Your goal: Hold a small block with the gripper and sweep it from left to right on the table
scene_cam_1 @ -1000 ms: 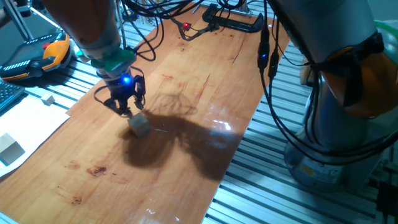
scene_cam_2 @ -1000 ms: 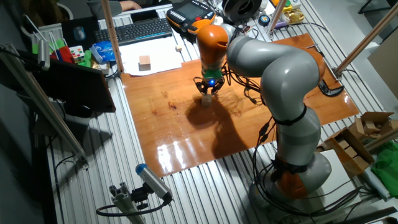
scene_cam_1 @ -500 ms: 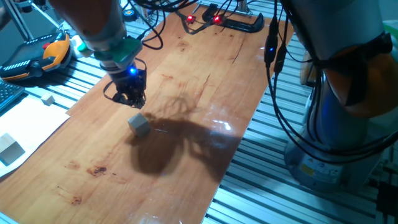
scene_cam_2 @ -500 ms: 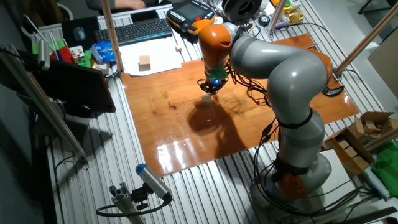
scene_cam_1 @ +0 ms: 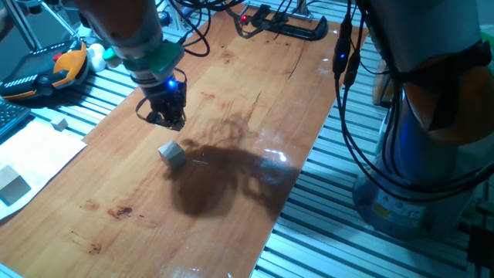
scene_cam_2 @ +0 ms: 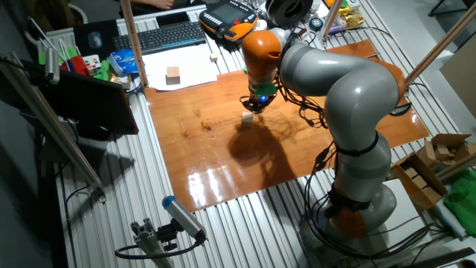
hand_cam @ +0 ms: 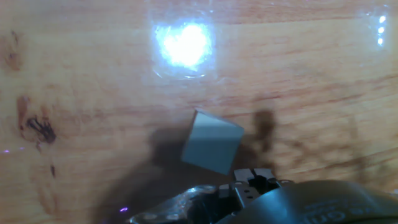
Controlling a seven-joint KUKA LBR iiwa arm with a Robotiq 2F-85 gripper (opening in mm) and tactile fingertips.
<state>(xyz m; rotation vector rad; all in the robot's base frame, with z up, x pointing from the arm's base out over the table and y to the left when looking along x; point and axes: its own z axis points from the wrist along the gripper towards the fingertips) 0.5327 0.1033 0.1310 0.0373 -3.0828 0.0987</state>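
The small block (scene_cam_1: 173, 154) lies free on the table (scene_cam_1: 231, 193), resting flat on one face. It also shows in the other fixed view (scene_cam_2: 248, 117) and in the hand view (hand_cam: 211, 142). My gripper (scene_cam_1: 170, 123) hangs just above and behind the block, apart from it, its blue light glowing. Its fingers look closed together and hold nothing. In the other fixed view the gripper (scene_cam_2: 256, 108) is up and to the right of the block. In the hand view the fingertips (hand_cam: 254, 177) sit at the bottom edge, with the block just beyond them on the board (hand_cam: 93, 62).
A larger wooden block (scene_cam_1: 11, 184) lies on white paper left of the board, with a tinier cube (scene_cam_1: 59, 123) near it. An orange pendant (scene_cam_1: 54, 69) and a keyboard (scene_cam_2: 167, 35) lie beyond. A black clamp (scene_cam_1: 293, 27) holds the far end. Cables (scene_cam_1: 340, 93) hang at the right.
The gripper has lifted off the block and moved up and away toward the board's far end. The block stays on the table where it was left.
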